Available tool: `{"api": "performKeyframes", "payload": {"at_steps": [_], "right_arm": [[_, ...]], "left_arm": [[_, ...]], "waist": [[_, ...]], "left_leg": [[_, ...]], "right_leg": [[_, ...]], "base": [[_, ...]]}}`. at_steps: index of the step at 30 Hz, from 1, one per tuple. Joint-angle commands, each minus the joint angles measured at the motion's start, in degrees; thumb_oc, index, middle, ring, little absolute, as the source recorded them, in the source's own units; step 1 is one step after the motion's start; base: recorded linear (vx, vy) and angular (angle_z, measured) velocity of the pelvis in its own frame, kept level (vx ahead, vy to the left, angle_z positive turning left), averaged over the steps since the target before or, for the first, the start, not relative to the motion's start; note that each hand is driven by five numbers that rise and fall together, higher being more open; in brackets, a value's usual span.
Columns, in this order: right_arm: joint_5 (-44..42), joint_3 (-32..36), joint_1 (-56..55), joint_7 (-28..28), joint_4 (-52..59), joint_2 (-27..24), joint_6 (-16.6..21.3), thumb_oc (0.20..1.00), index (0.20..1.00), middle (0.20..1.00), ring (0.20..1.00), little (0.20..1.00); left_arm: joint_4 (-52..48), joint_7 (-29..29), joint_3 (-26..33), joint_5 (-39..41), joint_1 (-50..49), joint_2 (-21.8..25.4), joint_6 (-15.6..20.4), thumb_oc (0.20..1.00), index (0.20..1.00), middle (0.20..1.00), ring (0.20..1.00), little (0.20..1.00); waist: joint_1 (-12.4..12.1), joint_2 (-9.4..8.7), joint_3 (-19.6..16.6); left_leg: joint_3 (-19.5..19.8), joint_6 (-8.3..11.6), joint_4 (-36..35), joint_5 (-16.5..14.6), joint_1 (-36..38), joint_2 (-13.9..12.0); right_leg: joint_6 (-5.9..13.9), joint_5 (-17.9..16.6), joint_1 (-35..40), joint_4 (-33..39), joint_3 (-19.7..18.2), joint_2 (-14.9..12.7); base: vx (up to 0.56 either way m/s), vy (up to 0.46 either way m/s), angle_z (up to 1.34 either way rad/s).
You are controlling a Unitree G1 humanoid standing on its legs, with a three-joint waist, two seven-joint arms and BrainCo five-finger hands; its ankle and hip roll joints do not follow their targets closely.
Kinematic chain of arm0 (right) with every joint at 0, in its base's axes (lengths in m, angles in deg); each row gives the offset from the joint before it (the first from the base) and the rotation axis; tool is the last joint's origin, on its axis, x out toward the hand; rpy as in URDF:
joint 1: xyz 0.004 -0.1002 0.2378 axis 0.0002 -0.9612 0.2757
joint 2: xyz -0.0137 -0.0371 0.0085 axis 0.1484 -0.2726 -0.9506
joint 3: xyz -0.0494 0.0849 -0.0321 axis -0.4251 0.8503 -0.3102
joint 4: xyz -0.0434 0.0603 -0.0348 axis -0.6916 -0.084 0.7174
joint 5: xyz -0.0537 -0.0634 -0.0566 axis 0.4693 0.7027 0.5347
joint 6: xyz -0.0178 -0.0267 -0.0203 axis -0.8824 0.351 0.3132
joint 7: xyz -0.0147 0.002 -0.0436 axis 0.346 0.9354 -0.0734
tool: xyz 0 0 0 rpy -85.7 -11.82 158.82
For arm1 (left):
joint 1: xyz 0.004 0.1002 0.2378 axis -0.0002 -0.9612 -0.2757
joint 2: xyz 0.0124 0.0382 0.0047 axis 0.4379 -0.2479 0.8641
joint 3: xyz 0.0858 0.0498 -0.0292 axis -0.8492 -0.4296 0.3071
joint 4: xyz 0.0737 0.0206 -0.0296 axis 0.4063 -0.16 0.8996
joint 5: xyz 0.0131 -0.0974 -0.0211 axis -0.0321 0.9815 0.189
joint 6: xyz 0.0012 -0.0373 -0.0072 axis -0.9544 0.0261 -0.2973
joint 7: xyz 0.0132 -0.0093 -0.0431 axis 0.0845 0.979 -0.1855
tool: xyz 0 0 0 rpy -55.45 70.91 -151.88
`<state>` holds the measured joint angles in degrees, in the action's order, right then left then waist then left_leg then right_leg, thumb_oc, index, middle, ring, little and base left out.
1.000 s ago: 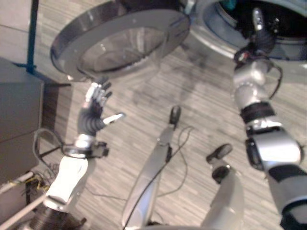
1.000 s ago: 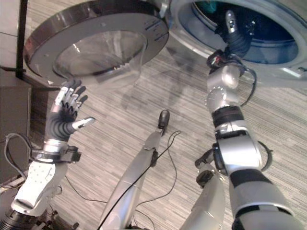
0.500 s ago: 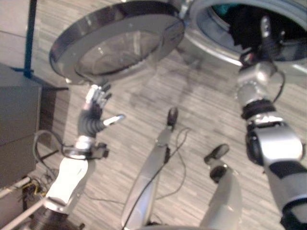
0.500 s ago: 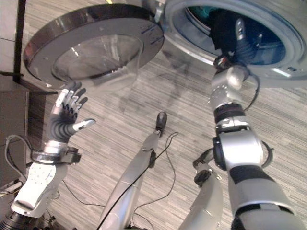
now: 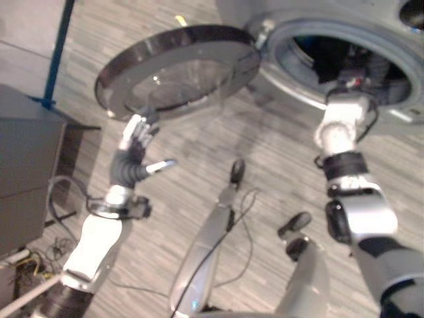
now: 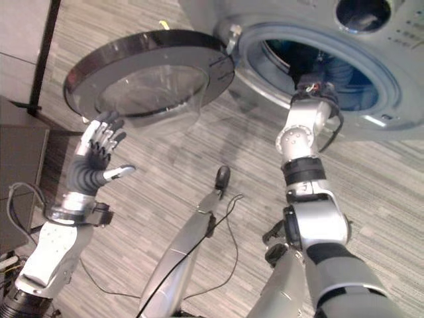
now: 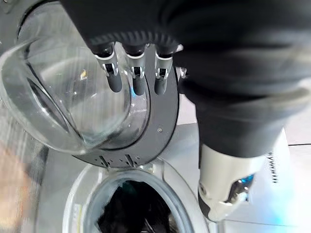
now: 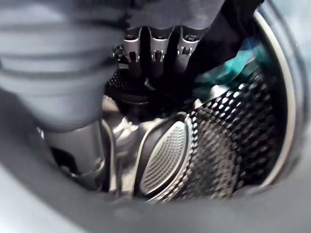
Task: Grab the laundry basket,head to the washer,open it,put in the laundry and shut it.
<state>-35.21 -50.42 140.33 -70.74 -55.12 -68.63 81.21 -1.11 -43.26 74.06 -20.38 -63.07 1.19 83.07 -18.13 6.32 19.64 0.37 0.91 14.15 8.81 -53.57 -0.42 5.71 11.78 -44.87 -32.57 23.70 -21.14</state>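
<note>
The washer's round glass door stands swung open to the left of the drum opening. My left hand is raised just below the door's near rim, open with straight fingers and apart from the glass. My right arm reaches up into the drum, with the wrist at the opening's lip. My right hand is inside the perforated drum. A dark cloth hangs right beside it, and a teal cloth lies behind. The hand is not holding the dark cloth.
A dark cabinet stands at the far left with a blue post behind it. The washer's control panel sits above the opening. A drum paddle rises just below my right hand. Striped wood-look floor lies below the door.
My right hand has gone from the drum's mouth deeper inside, still partly in sight of the head camera. The camera has shifted. My left hand stays raised under the door.
</note>
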Motion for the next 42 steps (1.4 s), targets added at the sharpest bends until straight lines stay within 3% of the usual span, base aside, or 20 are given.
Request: {"api": "performKeyframes", "payload": {"at_steps": [1, 8, 16, 18, 24, 29, 36, 40, 42], "right_arm": [[5.08, -0.79, -7.59, -2.83, 7.56, 4.66, -0.20, 1.000, 1.000, 1.000, 1.000, 1.000], [4.31, -7.95, -30.51, -9.83, 9.38, 15.92, -8.28, 1.000, 1.000, 1.000, 1.000, 1.000], [9.14, -14.44, -50.28, -14.03, 7.11, 13.70, -16.13, 1.000, 1.000, 1.000, 1.000, 1.000], [15.18, -13.48, -55.55, -14.21, 0.24, 11.86, -19.35, 1.000, 1.000, 1.000, 1.000, 1.000], [29.79, -9.80, -60.00, -13.63, -14.75, 9.47, -23.06, 1.000, 1.000, 1.000, 1.000, 1.000], [35.61, -0.88, -60.96, -11.26, -26.63, 7.73, -24.84, 1.000, 1.000, 1.000, 1.000, 1.000], [40.64, 1.01, -62.27, -9.63, -28.43, 6.84, -25.87, 1.000, 1.000, 1.000, 1.000, 1.000], [39.71, 1.73, -62.74, -9.63, -28.76, 7.38, -26.33, 1.000, 1.000, 1.000, 1.000, 1.000], [39.80, 0.39, -63.18, -9.99, -27.71, 8.15, -26.87, 1.000, 1.000, 1.000, 1.000, 1.000]], "left_arm": [[-3.03, 0.31, 0.58, 0.09, -1.60, 0.50, 1.84, 1.000, 1.000, 1.000, 1.000, 1.000], [-3.75, -0.64, 2.59, -1.92, -5.19, -1.34, 0.74, 1.000, 1.000, 1.000, 1.000, 1.000], [-1.18, -0.15, 5.17, -3.86, -9.65, -0.47, -0.30, 1.000, 1.000, 1.000, 1.000, 1.000], [2.50, 1.43, 5.61, -4.61, -11.82, 0.52, -1.27, 1.000, 1.000, 1.000, 1.000, 1.000], [11.26, 5.24, 5.56, -3.22, -14.54, -1.31, -3.67, 1.000, 1.000, 1.000, 1.000, 1.000], [21.46, 7.10, 5.43, -6.91, -15.37, -4.94, -7.65, 1.000, 1.000, 1.000, 1.000, 1.000], [32.41, 5.65, 6.09, -9.93, -15.32, -12.09, -10.90, 1.000, 1.000, 1.000, 1.000, 1.000], [36.98, 3.97, 6.46, -17.37, -14.57, -13.88, -11.95, 1.000, 1.000, 1.000, 1.000, 1.000], [41.92, 1.46, 6.72, -24.98, -12.50, -14.21, -14.46, 1.000, 1.000, 1.000, 1.000, 1.000]], "waist": [[-0.59, -2.44, 0.20], [2.51, -3.41, 0.64], [6.25, -6.43, -1.62], [7.15, -7.39, -3.17], [8.40, -7.35, -4.98], [10.09, -7.10, -8.30], [11.35, -7.11, -11.80], [12.08, -6.57, -14.21], [12.96, -6.27, -16.02]], "left_leg": [[-1.50, -0.63, 2.57, -7.59, -1.21, 1.79], [-1.68, -0.59, 4.42, -7.97, 0.56, 0.30], [-1.40, 0.67, 1.16, -6.09, 8.10, -1.72], [-0.93, 1.09, -0.42, -5.33, 13.02, -2.50], [0.38, 2.06, -4.04, -3.59, 22.38, -3.66], [0.67, 2.66, -7.27, -2.49, 30.93, -5.20], [-0.45, 3.97, -11.09, -0.75, 38.59, -7.72], [-1.25, 4.90, -13.06, 0.60, 42.18, -8.67], [-1.76, 5.36, -14.35, 1.59, 43.96, -9.36]], "right_leg": [[-0.88, 1.06, 6.96, 6.12, 0.12, 4.62], [-1.39, 1.42, 8.80, 4.84, 0.41, 4.75], [-1.32, 0.87, 16.58, 8.57, 1.26, 6.72], [-1.70, 1.34, 21.62, 10.17, 1.96, 7.60], [-2.97, 2.62, 31.47, 14.15, 3.73, 9.76], [-3.85, 3.42, 40.00, 18.21, 3.74, 12.15], [-4.72, 3.70, 47.75, 22.83, 2.40, 14.70], [-5.15, 3.60, 51.55, 25.54, 1.81, 15.93], [-5.50, 3.84, 52.61, 25.72, 1.17, 16.51]], "base": [[-0.04, -0.001, -0.03], [-0.05, 0.012, -0.07], [-0.01, -0.045, -0.08], [0.03, -0.096, -0.04], [0.01, -0.099, 0.12], [-0.01, -0.078, 0.13], [-0.03, -0.082, -0.10], [-0.02, -0.050, -0.10], [-0.01, -0.056, -0.08]]}}
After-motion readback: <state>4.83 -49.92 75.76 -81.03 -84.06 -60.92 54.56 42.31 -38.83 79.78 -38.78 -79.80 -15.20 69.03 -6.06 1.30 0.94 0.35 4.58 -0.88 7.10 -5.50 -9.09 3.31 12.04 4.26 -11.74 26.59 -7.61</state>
